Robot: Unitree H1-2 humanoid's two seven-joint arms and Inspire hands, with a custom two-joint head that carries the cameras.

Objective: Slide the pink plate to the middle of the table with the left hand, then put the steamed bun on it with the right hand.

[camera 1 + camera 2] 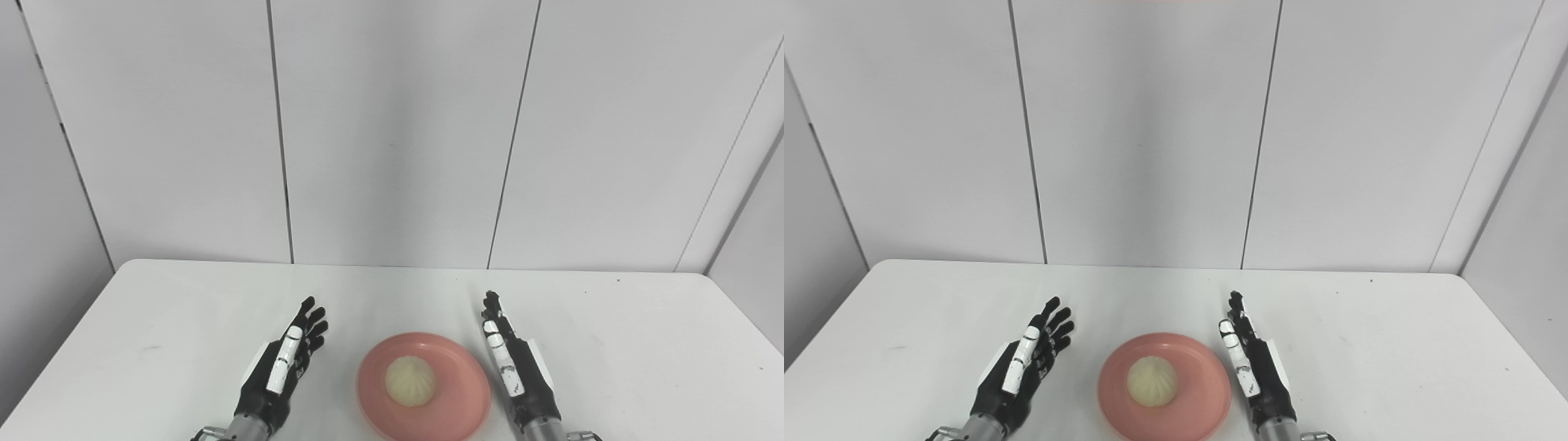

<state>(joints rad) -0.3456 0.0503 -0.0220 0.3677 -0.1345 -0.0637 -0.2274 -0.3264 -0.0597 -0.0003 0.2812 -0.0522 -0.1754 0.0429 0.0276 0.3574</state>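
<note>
A pink plate (456,392) lies on the white table near its front edge, about midway across. A pale steamed bun (410,381) sits on the plate, a little left of its centre. My left hand (283,364) rests to the left of the plate, open, fingers stretched forward and apart, holding nothing. On the plate's right side my right hand (513,364) is held edge-up, open, fingers straight and pointing away from me. Neither hand touches the plate or the bun.
The white table (184,318) runs back to a wall of grey panels. Its rounded far corners show at left and right. Nothing else stands on it.
</note>
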